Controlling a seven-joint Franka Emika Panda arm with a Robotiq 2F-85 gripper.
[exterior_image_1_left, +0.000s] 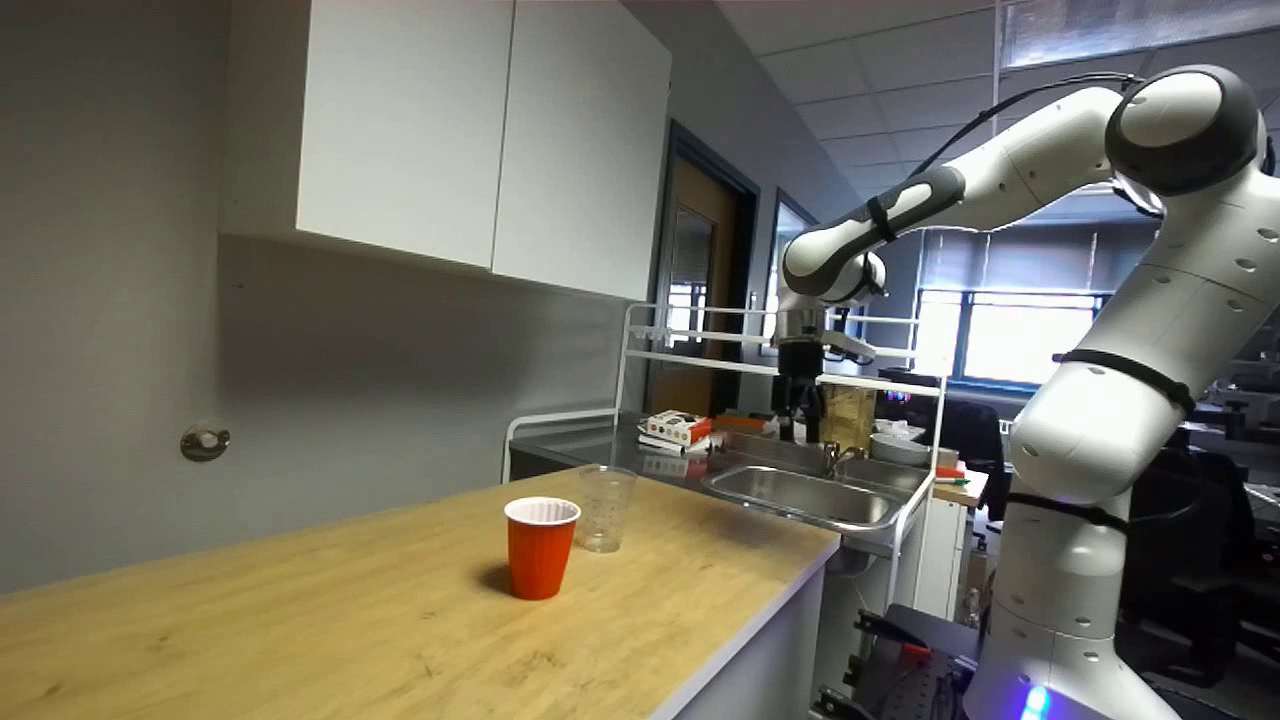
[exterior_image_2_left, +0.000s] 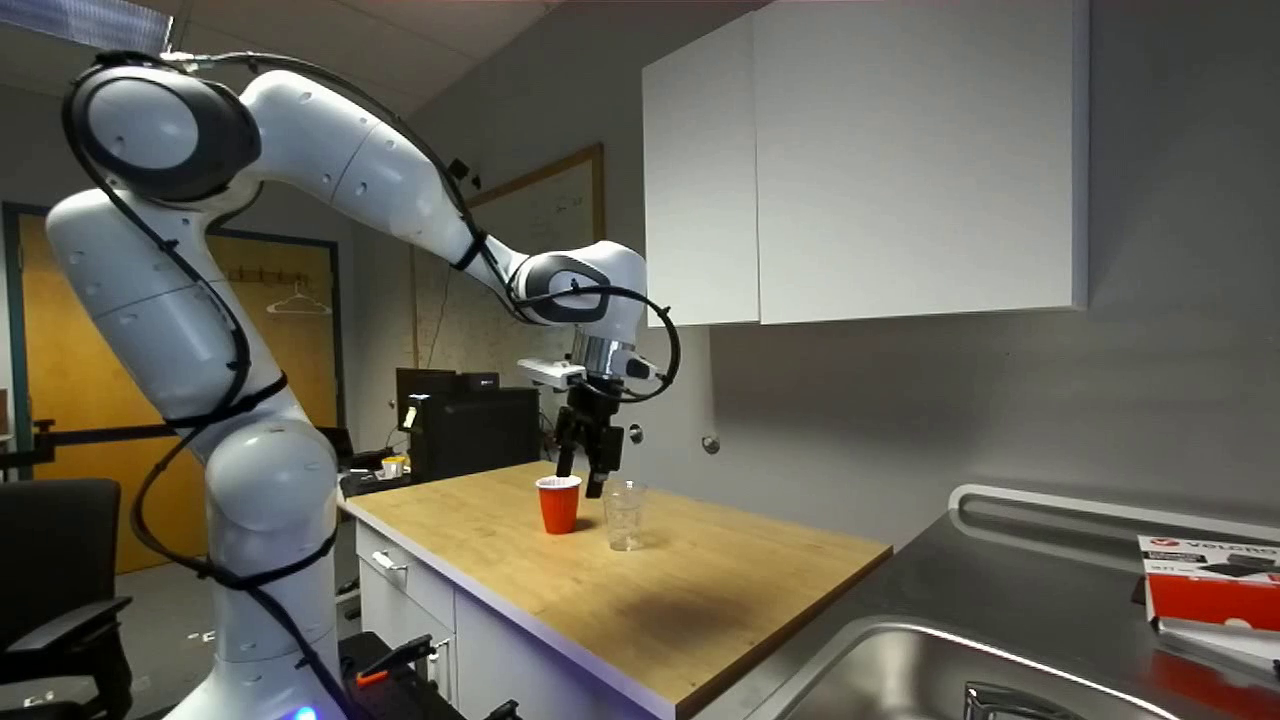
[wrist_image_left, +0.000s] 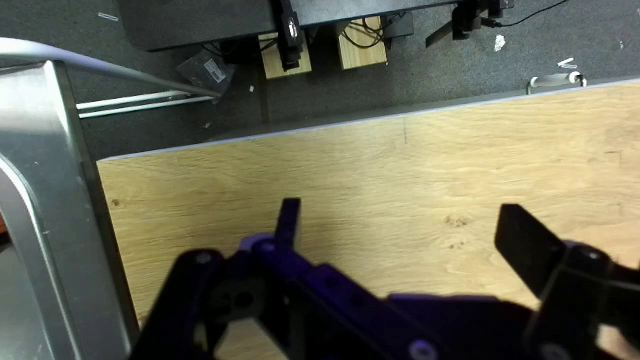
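My gripper (wrist_image_left: 400, 204) is open above the wooden counter (wrist_image_left: 380, 165), its two black fingers (wrist_image_left: 522, 240) wide apart with only bare wood visible between them. It points downward in both exterior views, well off the surface. A red cup (exterior_image_1_left: 540, 560) with a white inside stands upright on the counter. Close beside it is a clear plastic cup (exterior_image_1_left: 604, 510), also upright. In an exterior view, the gripper (exterior_image_2_left: 580, 486) appears just above the red cup (exterior_image_2_left: 559, 508) and clear cup (exterior_image_2_left: 625, 522), touching neither as far as I can tell. The wrist view shows neither cup.
A steel sink (exterior_image_1_left: 800, 492) adjoins the counter's end, with a white metal rack (exterior_image_1_left: 760, 368) around it. Red-and-white boxes (exterior_image_1_left: 678, 430) lie behind the sink. White wall cabinets (exterior_image_2_left: 910, 160) hang over the counter. The counter's front edge (wrist_image_left: 300, 131) drops to the floor.
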